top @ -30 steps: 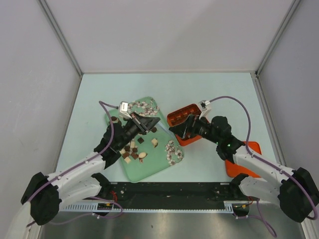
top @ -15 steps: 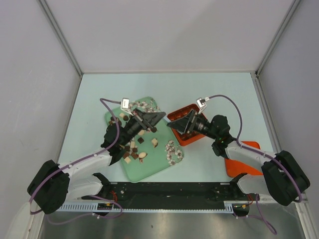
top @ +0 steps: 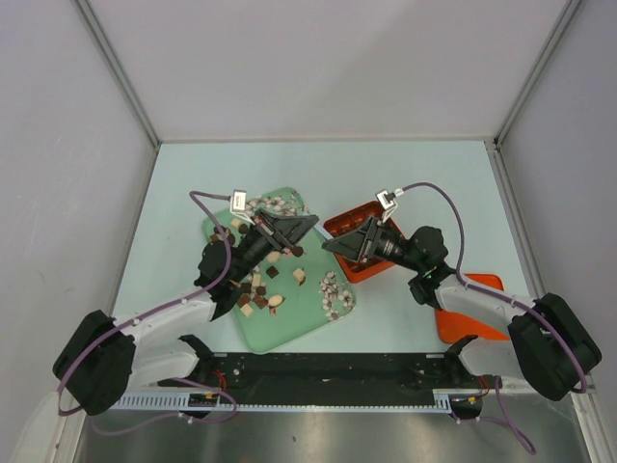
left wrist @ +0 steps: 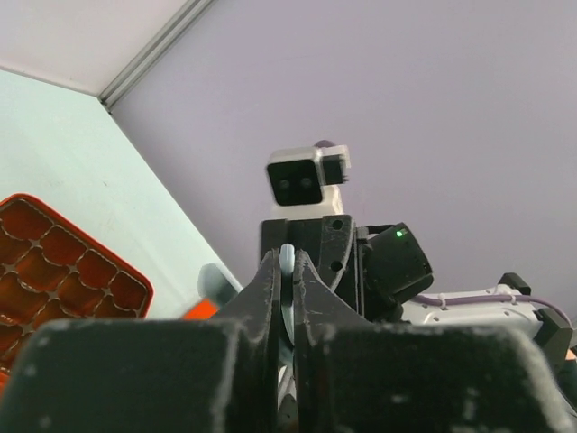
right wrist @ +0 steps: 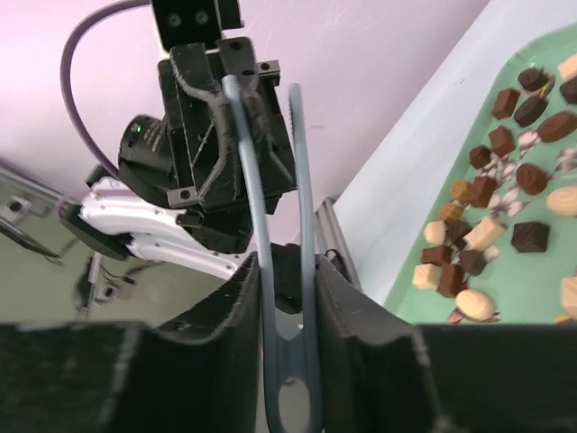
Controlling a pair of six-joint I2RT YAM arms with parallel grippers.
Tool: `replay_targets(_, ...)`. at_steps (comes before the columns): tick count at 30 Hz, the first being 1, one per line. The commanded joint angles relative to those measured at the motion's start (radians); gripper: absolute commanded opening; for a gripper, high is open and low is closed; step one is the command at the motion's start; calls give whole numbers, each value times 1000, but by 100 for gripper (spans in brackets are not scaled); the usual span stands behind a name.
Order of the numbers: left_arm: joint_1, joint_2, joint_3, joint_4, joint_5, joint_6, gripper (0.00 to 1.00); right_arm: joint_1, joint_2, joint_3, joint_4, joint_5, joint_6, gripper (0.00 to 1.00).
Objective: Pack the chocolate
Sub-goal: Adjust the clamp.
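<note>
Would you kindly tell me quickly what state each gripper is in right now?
Left gripper: shut on the slim blue-grey two-armed tongs.
Right gripper: shut on the same tongs, around both arms.

Left edge crops orange box [left wrist: 63, 262]. Bottom edge cuts tongs [right wrist: 303, 180]. Overhead, chocolate [top: 255, 289] small but can be told apart by colour.

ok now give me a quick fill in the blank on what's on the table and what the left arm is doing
1. The chocolate lies on a ____ tray.
2. The box with the grid of cells is ____ in colour.
3. The left pincer is ____ on the tip of the blue tongs.

Missing words: green; orange; shut
</note>
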Motion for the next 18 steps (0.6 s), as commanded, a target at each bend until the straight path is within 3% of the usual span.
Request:
replay_targets(1, 0, -44, 8, 47, 32, 73, 14, 11, -41, 19, -51, -8, -65, 22)
replay_targets(4, 2, -115, 23, -85, -3, 158, 41, 17, -73, 42, -149, 2, -141, 18)
replay_targets(10, 0, -315, 95, -475, -178, 331, 71, 38, -144, 68, -337, 74, -291, 17)
replay_targets(13, -1, -368, 169, -748, -311, 338, 77, 67, -181, 83, -436, 133, -378, 17)
replay_targets(18, -20, -330, 212, -952, -293, 280, 85, 153, -211, 138, -624, 332, -518, 17)
